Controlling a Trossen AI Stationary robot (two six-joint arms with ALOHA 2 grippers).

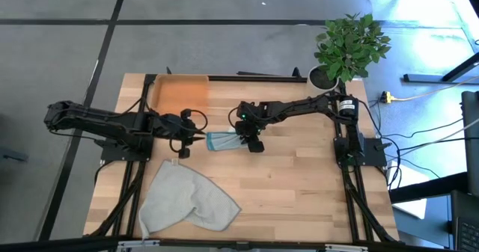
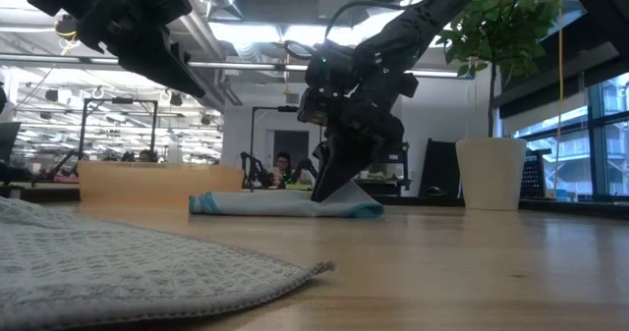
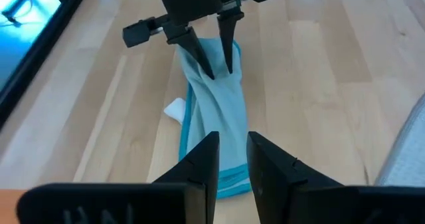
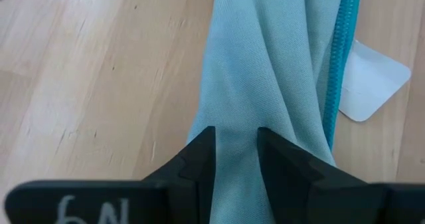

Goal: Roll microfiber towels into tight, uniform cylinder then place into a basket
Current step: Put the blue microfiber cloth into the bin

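**Pincers working both ends of the teal towel**

From above, your right gripper (image 1: 251, 141) is resting on one end of the folded teal towel (image 1: 221, 140); the left gripper (image 1: 196, 135) is hovering at the other end, the basket (image 1: 179, 93) just beyond it.

At table level, the grey-green towel (image 2: 118, 267) is lying flat, untouched.

Left wrist: its fingers (image 3: 202, 159) are standing slightly apart, holding nothing. Right wrist: fingers (image 4: 199, 154) are parted over cloth. Keep tension even while rolling.
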